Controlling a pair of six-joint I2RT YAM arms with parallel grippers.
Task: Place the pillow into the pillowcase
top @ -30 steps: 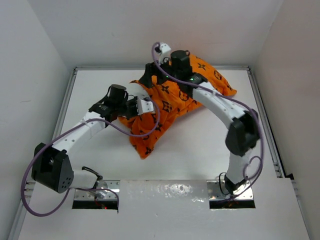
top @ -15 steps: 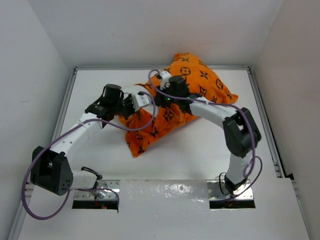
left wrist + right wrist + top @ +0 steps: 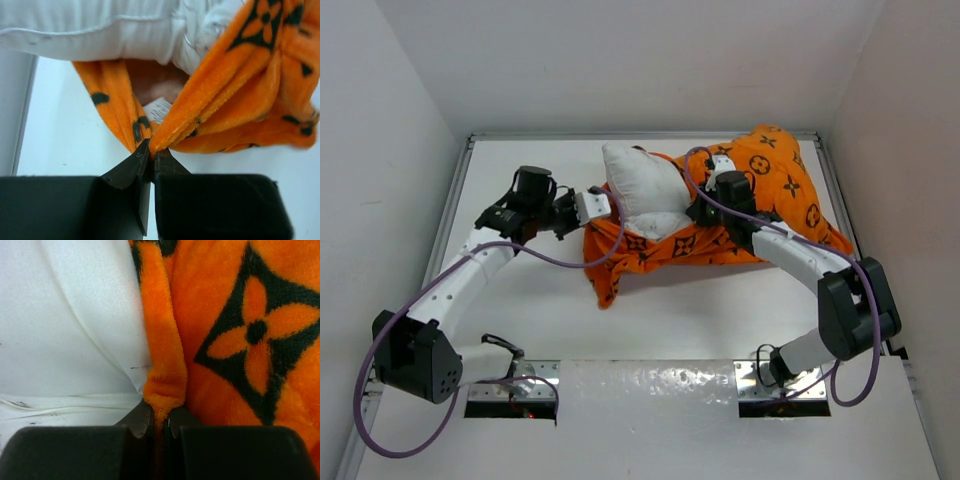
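The orange pillowcase (image 3: 775,190) with dark motifs lies across the back of the table, bulging at the right. The white pillow (image 3: 640,190) sticks out of its left mouth. My left gripper (image 3: 596,212) is shut on the pillowcase's rim (image 3: 165,135) at the mouth's left side. My right gripper (image 3: 698,212) is shut on a fold of the rim (image 3: 164,390) right beside the pillow (image 3: 70,325). In the left wrist view, the pillow (image 3: 95,30) sits above the open mouth, with a small tag (image 3: 159,109) inside.
A white table (image 3: 700,310) is enclosed by white walls at the left, back and right. A metal rail (image 3: 850,240) runs along the right edge. A loose corner of the pillowcase (image 3: 604,292) hangs toward the front.
The right gripper moved down and rightward and closed on the pillowcase's rim. The pillowcase's bulk shifted right, uncovering the white pillow. The left arm drew back to the left, holding its rim.
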